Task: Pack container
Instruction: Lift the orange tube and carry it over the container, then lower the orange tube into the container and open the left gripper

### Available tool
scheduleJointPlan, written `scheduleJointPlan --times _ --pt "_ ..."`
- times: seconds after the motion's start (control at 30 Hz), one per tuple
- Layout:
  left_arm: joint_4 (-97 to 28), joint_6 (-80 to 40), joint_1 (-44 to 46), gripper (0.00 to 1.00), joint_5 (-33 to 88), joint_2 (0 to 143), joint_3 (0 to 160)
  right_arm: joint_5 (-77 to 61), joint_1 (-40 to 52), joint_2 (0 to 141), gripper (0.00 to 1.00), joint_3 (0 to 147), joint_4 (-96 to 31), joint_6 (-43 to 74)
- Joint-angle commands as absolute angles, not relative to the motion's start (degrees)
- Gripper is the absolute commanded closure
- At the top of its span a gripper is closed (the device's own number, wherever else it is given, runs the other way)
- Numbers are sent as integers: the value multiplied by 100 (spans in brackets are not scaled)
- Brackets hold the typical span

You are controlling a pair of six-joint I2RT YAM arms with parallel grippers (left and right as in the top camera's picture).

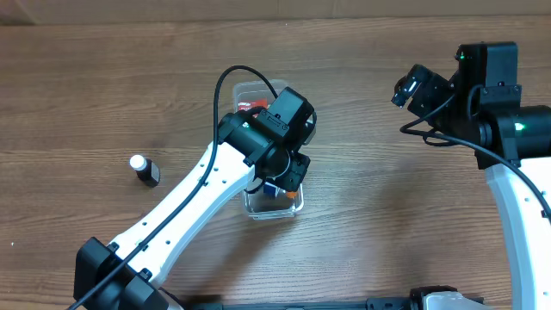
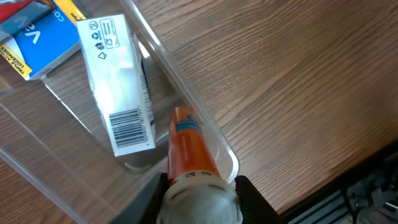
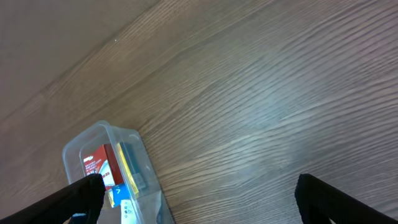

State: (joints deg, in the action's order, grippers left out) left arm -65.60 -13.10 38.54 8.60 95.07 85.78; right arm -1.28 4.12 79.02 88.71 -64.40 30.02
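We see an orange tube (image 2: 189, 146) with a white cap, a white box (image 2: 118, 81) bearing a black barcode, and a blue-and-yellow box (image 2: 43, 40) in the clear container (image 2: 163, 57). The table (image 2: 298, 81) is brown wood grain; the bottle (image 1: 145, 170) is black, white-capped.

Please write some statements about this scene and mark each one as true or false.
1. The left claw grips an orange tube at the container. True.
2. The right claw is shut. False: it is open and holds nothing.
3. A white box with a barcode lies in the container. True.
4. The small white-capped bottle is inside the container. False: it stands on the table, apart from the container.
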Motion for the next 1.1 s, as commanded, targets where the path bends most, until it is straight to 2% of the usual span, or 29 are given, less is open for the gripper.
scheduleJointPlan --times 0.0,0.4,0.5,0.67,1.07 --pt "-6569 -1175 3865 71 709 9515 8639 -117 395 7861 0 8899 -6423 3026" --pt "-6202 -1181 3868 67 786 9533 8025 -117 392 7861 0 8899 -6423 3026" --pt "-6154 -1179 3870 62 867 9533 7979 -115 395 7861 0 8899 -6423 3026" --pt "-6080 -1177 3872 40 875 9533 7970 -117 392 7861 0 8899 -6423 3026" --pt "-6163 -1175 3809 36 770 9515 8405 -117 395 7861 0 8899 -6423 3026"
